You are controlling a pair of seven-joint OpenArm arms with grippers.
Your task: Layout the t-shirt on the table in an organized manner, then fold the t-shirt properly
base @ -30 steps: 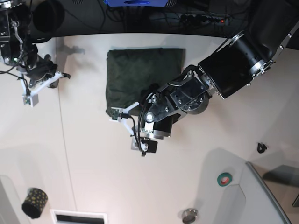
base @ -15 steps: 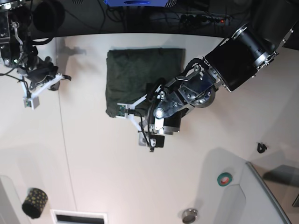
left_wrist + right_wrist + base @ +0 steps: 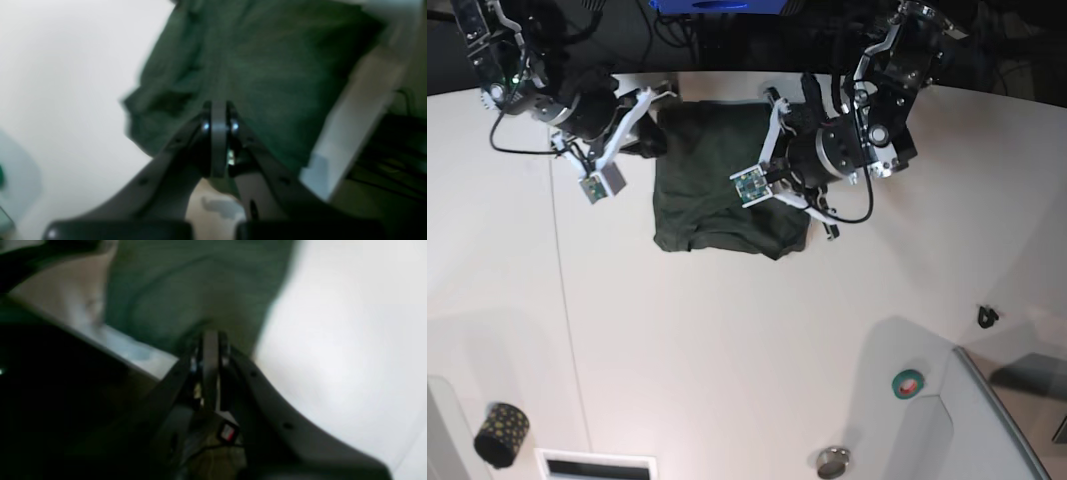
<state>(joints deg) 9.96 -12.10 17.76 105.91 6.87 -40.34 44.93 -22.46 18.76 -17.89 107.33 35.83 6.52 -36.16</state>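
Observation:
The dark green t-shirt (image 3: 712, 190) lies folded into a rough rectangle near the far edge of the white table (image 3: 727, 350). My left gripper (image 3: 782, 125) is over the shirt's far right part. Its jaws are shut in the left wrist view (image 3: 218, 113), with the blurred shirt (image 3: 267, 66) beyond them. My right gripper (image 3: 649, 135) is at the shirt's far left edge. It is shut in the right wrist view (image 3: 210, 336), with the shirt (image 3: 186, 283) ahead of it. I see no cloth clamped in either gripper. Both wrist views are blurred.
A black spotted roll (image 3: 500, 433), a white slot (image 3: 595, 465), a metal disc (image 3: 832, 462), a green tape ring (image 3: 908, 382) and a small black piece (image 3: 987, 316) lie near the front. A grey bin (image 3: 997, 420) stands front right. A seam line (image 3: 562, 300) runs down the left.
The left arm has swung from the shirt's front edge up to its far right part. The right arm has moved from the far left in to the shirt's left edge.

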